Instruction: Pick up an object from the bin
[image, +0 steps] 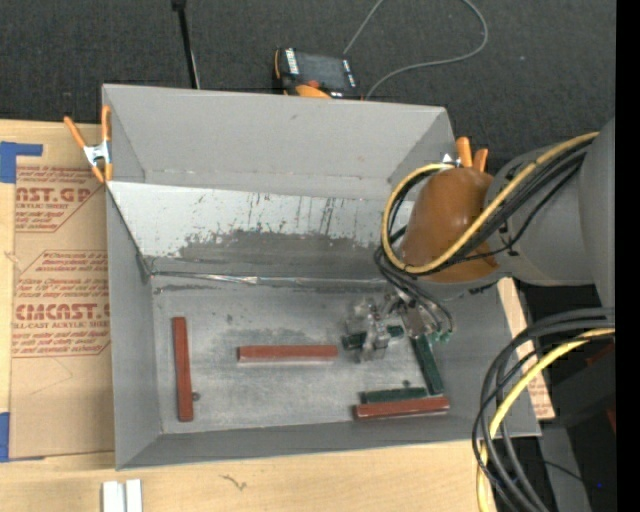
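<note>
Orange cover (450, 220), gripper (375, 335), red bar (288, 352), green bar (431, 366)

I log the grey bin (270, 150), floor scuffed. On it: a red-brown bar (182, 368) lengthwise by the left wall, a second red-brown bar (288, 352) at centre, a third bar (402, 406) front right, and a dark green bar (430, 365) angled just beside it.

In the bin (130, 300): wall-side stick (182, 368) at nine o'clock, centre stick (288, 352) mid-floor, claw (375, 335) at its three o'clock end; slanted stick (430, 368) and front stick (402, 405) meeting around five o'clock.
</note>
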